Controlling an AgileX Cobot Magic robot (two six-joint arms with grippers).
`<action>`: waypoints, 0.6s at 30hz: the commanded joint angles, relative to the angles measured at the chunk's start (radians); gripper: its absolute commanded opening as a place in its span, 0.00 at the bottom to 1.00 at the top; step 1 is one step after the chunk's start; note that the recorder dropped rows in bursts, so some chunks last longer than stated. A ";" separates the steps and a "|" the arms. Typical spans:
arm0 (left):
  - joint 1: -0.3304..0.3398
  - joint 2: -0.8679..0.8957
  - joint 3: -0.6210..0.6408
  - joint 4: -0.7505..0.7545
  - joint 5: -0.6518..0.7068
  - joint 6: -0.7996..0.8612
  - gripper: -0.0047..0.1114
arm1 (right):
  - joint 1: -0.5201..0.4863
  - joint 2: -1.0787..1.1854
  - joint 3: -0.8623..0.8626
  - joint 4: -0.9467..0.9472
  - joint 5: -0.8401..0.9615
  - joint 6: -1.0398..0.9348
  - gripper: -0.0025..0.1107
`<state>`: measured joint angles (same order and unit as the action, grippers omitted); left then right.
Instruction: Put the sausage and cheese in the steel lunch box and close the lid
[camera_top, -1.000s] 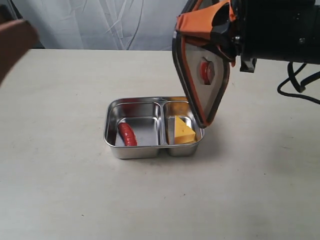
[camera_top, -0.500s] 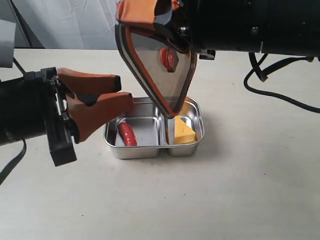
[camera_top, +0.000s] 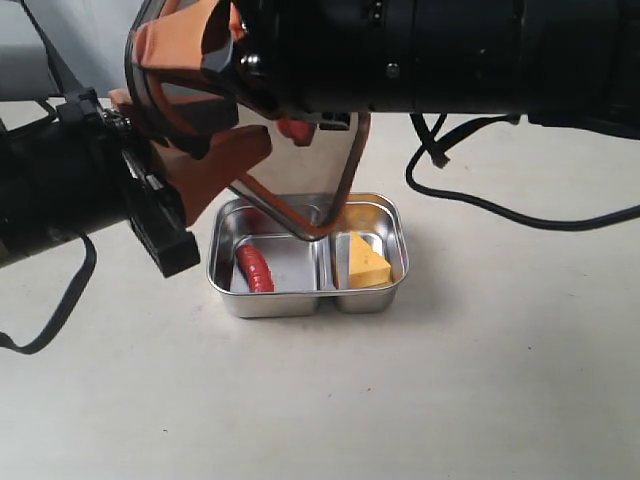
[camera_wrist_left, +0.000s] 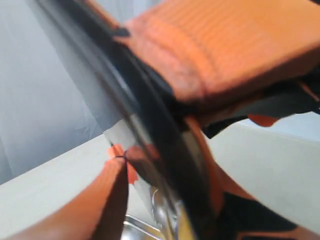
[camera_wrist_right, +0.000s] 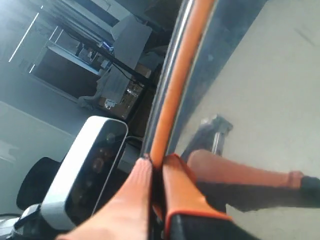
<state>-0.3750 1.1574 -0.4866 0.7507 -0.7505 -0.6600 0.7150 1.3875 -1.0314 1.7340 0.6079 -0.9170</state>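
Food packed, lid not yet on.

The sausage lies in the left compartment of the lunch box and the cheese in the right one, so that half looks done; the lid hangs steeply tilted over the box, one corner dipping toward the divider; the right gripper is pinching the lid by its rim; the left gripper has its jaws spread to either side of the lid's edge, though I cannot tell whether they touch it; what is left is levelling the lid and pressing it down.
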 joint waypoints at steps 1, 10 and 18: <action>-0.006 0.007 -0.022 -0.063 0.074 0.017 0.16 | 0.023 0.007 -0.012 0.010 0.060 0.026 0.01; -0.006 0.007 -0.022 -0.088 0.274 0.260 0.04 | 0.023 0.005 -0.012 -0.007 -0.019 0.033 0.01; -0.006 0.007 -0.022 -0.218 0.527 0.645 0.04 | -0.040 0.005 -0.012 -0.383 -0.066 0.430 0.01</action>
<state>-0.3854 1.1574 -0.5155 0.5919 -0.3560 -0.1162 0.7048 1.4100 -1.0358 1.4779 0.5258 -0.6265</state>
